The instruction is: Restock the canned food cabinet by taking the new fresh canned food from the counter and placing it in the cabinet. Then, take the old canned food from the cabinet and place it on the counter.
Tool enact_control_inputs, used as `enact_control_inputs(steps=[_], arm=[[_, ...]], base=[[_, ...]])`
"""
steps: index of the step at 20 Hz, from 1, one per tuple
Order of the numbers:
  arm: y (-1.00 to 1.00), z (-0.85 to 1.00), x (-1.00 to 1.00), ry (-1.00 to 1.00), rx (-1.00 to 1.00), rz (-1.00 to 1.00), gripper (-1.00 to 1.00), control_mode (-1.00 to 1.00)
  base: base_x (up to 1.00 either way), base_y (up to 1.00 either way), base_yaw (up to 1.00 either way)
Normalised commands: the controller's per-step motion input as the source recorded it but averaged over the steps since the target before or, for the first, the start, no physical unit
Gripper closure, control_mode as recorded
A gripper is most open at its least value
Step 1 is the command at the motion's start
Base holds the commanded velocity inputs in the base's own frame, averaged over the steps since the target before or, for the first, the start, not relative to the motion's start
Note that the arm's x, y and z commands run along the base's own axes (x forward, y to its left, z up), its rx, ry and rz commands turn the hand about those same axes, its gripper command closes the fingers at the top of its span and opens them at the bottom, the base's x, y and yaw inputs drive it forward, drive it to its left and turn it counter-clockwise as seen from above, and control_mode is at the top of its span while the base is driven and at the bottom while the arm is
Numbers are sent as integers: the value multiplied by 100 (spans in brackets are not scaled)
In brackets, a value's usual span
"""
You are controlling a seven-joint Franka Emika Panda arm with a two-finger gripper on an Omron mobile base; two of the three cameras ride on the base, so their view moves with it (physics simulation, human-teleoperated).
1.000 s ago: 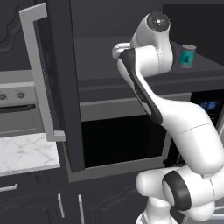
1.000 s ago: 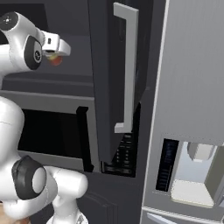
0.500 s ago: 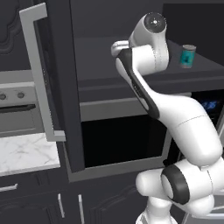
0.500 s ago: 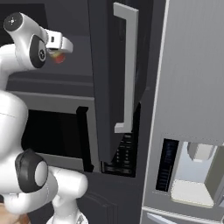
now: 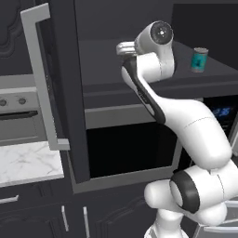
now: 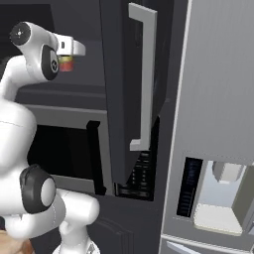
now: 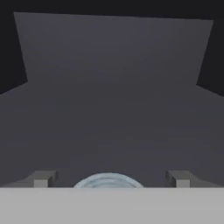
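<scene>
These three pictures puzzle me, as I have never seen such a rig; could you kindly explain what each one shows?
It is a simulated kitchen. The white jointed arm is a robot with a two-finger gripper reaching into an open dark charcoal wall cabinet. Two pictures come from cameras on its base, behind it to the left and right; the third looks along the gripper from the hand. The fingers stand apart around a small red-orange can with a silvery lid, seemingly just released on the shelf. A teal can stands further right. The white marble counter lies below left.
</scene>
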Motion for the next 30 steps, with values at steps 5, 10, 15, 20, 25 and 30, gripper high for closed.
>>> enact_control_inputs(steps=[5, 10, 15, 20, 25, 30], arm=[[-5, 58, -88, -12, 1, -1, -100, -100], [-27, 69, -100, 0, 0, -1, -100, -100], [-91, -13, -100, 19, 0, 0, -100, -100], [-100, -19, -87, 39, 0, -1, -100, -100], [-48, -11, -23, 12, 0, -2, -100, -100], [-12, -30, 7, 5, 0, -6, -100, -100]], base=[[0, 0, 0], [0, 0, 0], [0, 0, 0], [0, 0, 0], [0, 0, 0], [0, 0, 0]])
